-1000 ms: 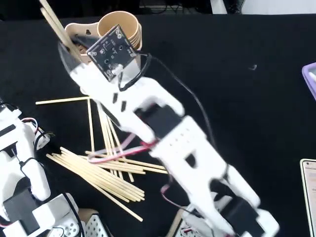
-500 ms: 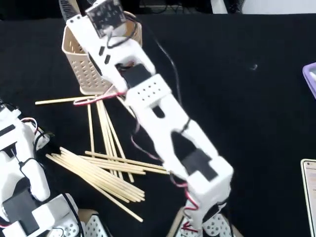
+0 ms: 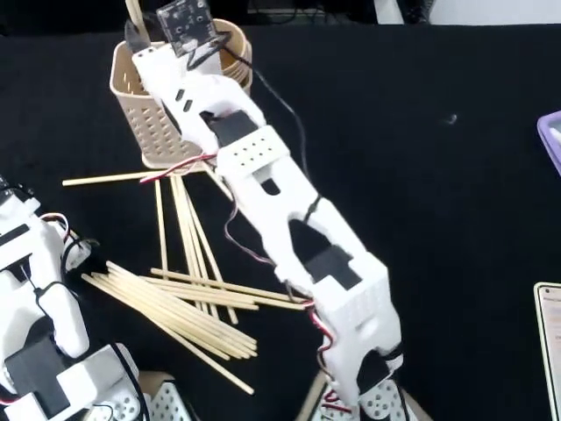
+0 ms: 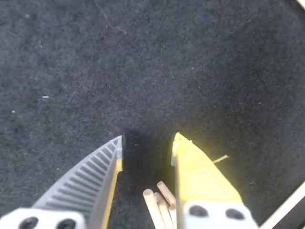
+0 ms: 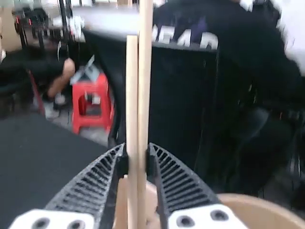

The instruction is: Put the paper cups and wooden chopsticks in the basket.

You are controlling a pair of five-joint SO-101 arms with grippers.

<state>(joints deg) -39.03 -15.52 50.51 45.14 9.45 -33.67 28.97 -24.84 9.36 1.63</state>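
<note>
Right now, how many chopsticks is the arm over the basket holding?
2 chopsticks: one beside the other, both upright, pinched in the right end effector over the basket. Another could be hidden behind them.

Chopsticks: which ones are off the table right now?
The two chopsticks clamped upright in the right gripper, over the basket. The other chopsticks lie flat, scattered on the black table.

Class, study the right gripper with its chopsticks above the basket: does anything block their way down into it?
Nothing visible does. The right gripper holds the chopsticks upright over the basket, above its open top, and the paper cups sit toward its other side.
</note>
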